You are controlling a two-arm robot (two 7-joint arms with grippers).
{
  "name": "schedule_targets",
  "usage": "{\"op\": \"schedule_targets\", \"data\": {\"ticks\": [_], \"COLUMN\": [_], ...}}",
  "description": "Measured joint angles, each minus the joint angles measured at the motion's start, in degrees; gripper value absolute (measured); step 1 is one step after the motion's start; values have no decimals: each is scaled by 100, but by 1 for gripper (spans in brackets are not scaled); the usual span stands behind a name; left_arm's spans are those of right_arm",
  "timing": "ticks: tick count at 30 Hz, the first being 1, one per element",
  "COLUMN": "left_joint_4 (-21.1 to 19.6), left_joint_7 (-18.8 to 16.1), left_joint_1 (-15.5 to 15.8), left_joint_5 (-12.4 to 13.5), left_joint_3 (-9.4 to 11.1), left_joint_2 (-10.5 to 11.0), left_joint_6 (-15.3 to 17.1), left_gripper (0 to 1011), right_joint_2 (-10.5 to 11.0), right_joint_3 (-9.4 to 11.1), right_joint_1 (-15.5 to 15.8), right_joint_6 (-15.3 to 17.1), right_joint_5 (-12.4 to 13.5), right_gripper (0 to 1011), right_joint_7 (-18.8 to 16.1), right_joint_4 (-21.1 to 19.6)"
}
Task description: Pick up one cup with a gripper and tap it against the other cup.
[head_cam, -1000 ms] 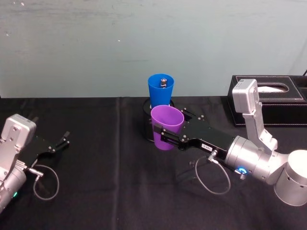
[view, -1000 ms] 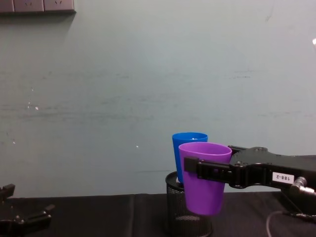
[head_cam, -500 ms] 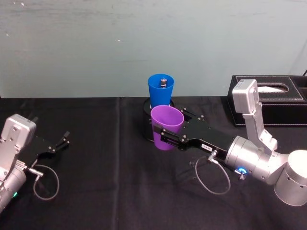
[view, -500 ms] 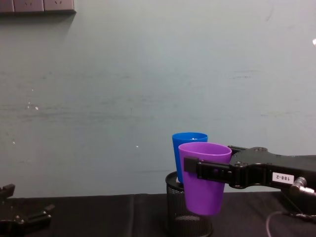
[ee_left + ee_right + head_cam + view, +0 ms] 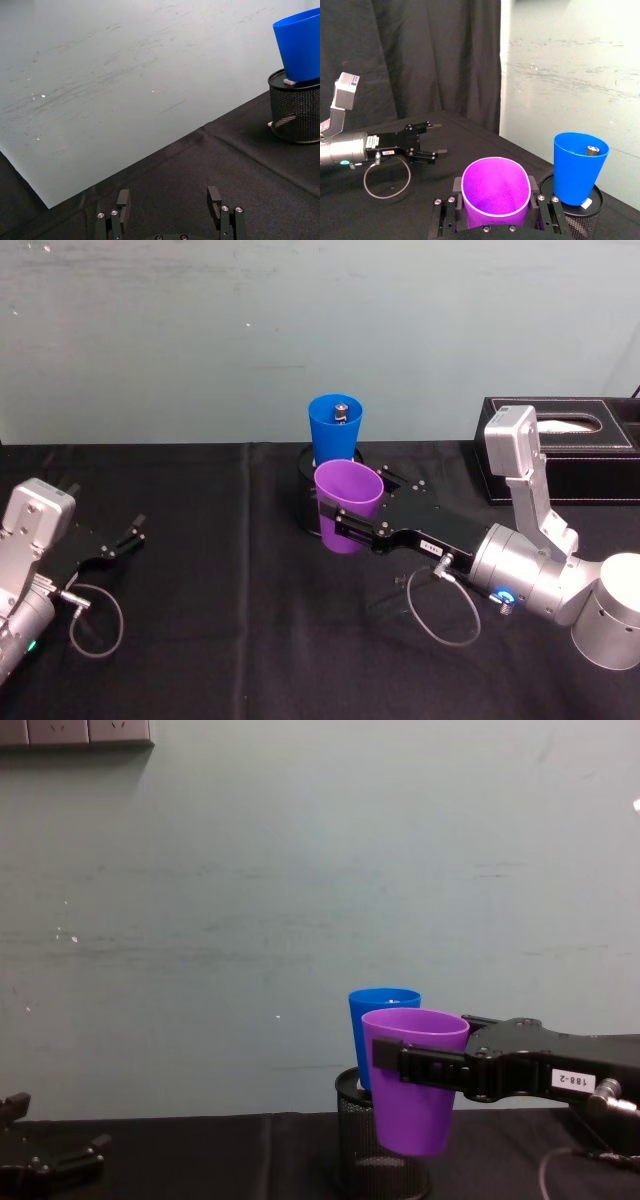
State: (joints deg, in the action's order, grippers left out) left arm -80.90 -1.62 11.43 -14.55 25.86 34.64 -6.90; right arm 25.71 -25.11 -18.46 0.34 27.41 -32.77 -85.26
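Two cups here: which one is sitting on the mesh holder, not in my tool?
The blue cup: it stands on the black wire-mesh pen holder. The purple cup is clamped in the right tool, held in the air.

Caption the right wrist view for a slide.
Right gripper holds the purple cup beside the blue cup on a mesh holder; left gripper open beyond.
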Motion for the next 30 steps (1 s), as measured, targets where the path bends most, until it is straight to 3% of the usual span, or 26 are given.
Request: {"op": "schedule_targets", "data": {"ticks": [30], "left_joint_4": [0], "left_joint_7": [0], "left_joint_1": [0], "left_joint_5": [0], "left_joint_3": [0], "left_joint_2": [0], "left_joint_6": [0], "left_gripper": [1000], "right_joint_2": [0], "right_joint_3": [0], "right_joint_1": [0], "right_joint_6": [0], "right_joint_5": [0], "right_gripper": [728], "right_joint_7": [0], "right_joint_4": [0]}}
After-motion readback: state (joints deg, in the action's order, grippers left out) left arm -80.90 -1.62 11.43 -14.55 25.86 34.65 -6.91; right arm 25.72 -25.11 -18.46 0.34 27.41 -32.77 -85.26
